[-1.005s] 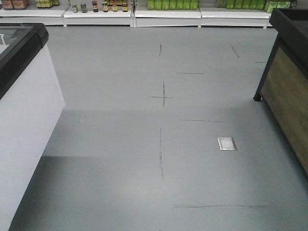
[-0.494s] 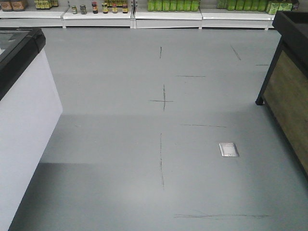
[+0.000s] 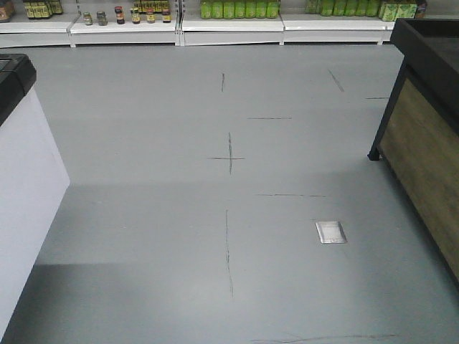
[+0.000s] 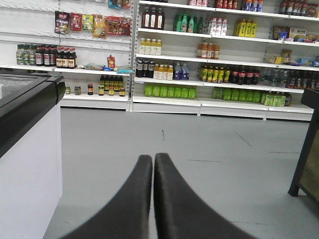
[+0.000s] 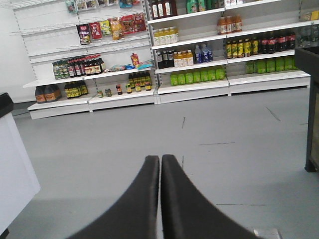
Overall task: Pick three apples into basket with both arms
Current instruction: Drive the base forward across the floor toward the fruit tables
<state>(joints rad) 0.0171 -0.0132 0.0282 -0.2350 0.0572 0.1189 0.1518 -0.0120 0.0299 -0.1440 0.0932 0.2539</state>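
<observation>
No apples and no basket show in any view. In the left wrist view my left gripper (image 4: 153, 158) is shut with nothing between its black fingers, held above the grey shop floor and facing the shelves. In the right wrist view my right gripper (image 5: 160, 159) is likewise shut and empty, pointing over the floor toward the shelving. Neither arm appears in the front view.
A white chest freezer (image 3: 25, 186) with a black rim stands at the left. A black-framed, wood-panelled stand (image 3: 423, 143) is at the right. Stocked shelves (image 3: 229, 21) line the far wall. A small metal floor plate (image 3: 330, 232) lies in the grey floor.
The front view has shifted: the freezer slid left and partly out of frame, the wooden stand came further in at the right, and the floor marks moved down and left.
</observation>
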